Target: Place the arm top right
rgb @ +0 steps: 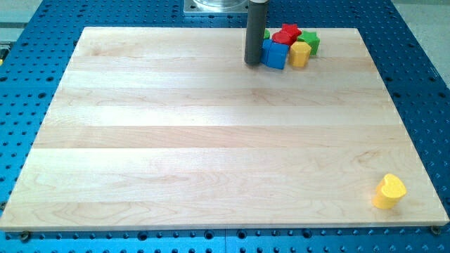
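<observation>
My tip point(252, 63) is the lower end of a dark grey rod that comes down from the view's top. It rests on the wooden board point(211, 140) near the top edge, right of centre. It stands just left of a blue cube point(275, 53), touching or almost touching it. Behind the cube lie a red star-shaped block point(287, 34) and a green block point(311, 42). A small yellow block point(300, 54) sits right of the blue cube. A sliver of another green block point(266, 34) shows beside the rod.
A yellow heart-shaped block point(389, 192) lies alone near the board's bottom right corner. The board sits on a blue perforated table point(422, 84). The arm's grey base point(214, 5) is at the view's top.
</observation>
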`<action>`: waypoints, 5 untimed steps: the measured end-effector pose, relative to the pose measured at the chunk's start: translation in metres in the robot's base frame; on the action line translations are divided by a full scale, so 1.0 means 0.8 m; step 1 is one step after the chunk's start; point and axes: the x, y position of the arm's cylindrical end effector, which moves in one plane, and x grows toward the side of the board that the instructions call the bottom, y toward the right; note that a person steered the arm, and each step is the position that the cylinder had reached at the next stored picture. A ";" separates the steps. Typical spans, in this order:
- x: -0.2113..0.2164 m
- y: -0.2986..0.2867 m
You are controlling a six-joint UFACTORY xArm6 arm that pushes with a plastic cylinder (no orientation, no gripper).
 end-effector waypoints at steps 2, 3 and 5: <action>0.015 -0.003; 0.037 0.000; 0.063 0.085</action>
